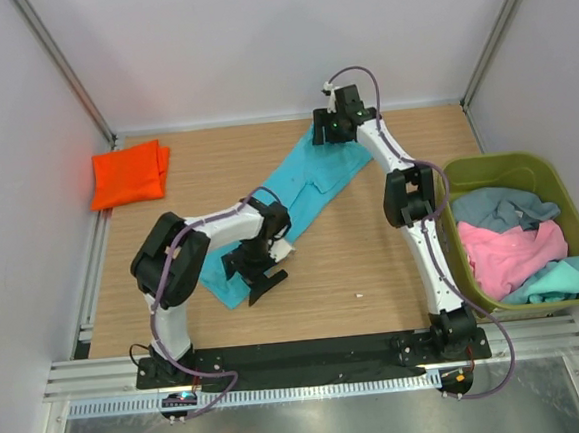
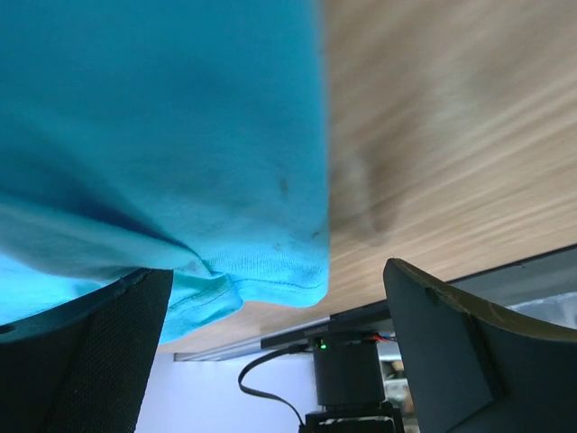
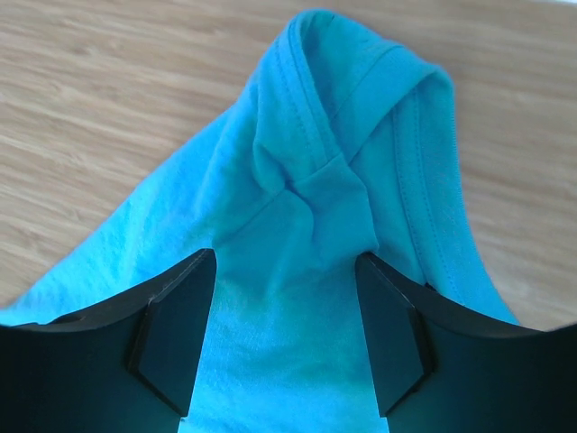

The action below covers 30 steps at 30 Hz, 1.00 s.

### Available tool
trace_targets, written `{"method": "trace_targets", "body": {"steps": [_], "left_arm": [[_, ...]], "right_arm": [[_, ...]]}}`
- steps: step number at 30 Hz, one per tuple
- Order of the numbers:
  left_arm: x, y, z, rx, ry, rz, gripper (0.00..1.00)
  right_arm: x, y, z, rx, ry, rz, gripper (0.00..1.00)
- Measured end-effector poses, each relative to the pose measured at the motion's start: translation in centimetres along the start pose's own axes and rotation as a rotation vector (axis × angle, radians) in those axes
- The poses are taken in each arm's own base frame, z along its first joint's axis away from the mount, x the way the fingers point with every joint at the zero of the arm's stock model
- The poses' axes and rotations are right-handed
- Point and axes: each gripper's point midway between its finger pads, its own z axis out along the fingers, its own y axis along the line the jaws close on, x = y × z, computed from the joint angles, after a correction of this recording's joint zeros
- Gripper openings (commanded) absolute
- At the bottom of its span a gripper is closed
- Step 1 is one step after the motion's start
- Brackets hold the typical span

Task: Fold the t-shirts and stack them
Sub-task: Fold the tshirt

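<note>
The left gripper (image 2: 270, 268) stands with its jaws spread wide and a loose edge of cloth between them. It sits low over the near hem of the turquoise t-shirt (image 1: 312, 185), one finger on the cloth side and the other over bare table (image 1: 375, 280). The right gripper (image 3: 284, 262) is also parted. The shirt's bunched far end, with its stitched seams, lies in the gap between the fingers, but the cloth looks loose there and not pinched.

Read from the overhead view with the arm bases at six o'clock, the turquoise shirt lies as a long, rumpled band across the middle of the table. It runs from about seven o'clock, by the left gripper, to about one o'clock, under the right one. It looks partly narrowed lengthwise but is not a tidy packet.

The task seems to be in its early part. One orange t-shirt (image 1: 126, 176) sits folded into a neat square at ten o'clock, well apart from everything else, and probably marks the start of the stack. The turquoise shirt is mid-fold and has yet to join it. At three to four o'clock, the olive-green bin (image 1: 496, 158) holds a pink t-shirt (image 1: 508, 249), a grey-blue one (image 1: 499, 205) and a teal one (image 1: 565, 280) in a loose heap, all unfolded. So, judging from this, one shirt is done, one is in hand and three are left.
</note>
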Motion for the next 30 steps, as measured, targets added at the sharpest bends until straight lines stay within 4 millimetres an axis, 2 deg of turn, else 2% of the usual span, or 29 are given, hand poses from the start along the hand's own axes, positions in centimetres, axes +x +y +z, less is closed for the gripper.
{"method": "trace_targets", "body": {"steps": [4,9,15,24,30], "left_arm": [[-0.8,-3.0,0.0,-0.009,0.058,0.089,1.0],[-2.4,-6.4,-0.2,0.009,0.119,0.15,1.0],[-4.1,-9.0,-0.5,0.033,0.145,0.168,1.0],[-7.3,-13.1,-1.1,0.055,0.094,0.237,0.99],[-9.4,-15.5,-1.4,0.024,0.019,0.313,1.0]], "right_arm": [[-1.2,1.4,1.4,-0.028,-0.064,-0.02,0.71],[-1.8,4.0,2.7,-0.068,-0.119,-0.046,0.71],[-2.3,6.6,3.6,-0.118,-0.165,-0.055,0.71],[-3.6,7.5,3.7,-0.143,-0.221,-0.049,0.72],[-4.3,6.0,3.0,-0.105,-0.227,-0.049,0.74]]}}
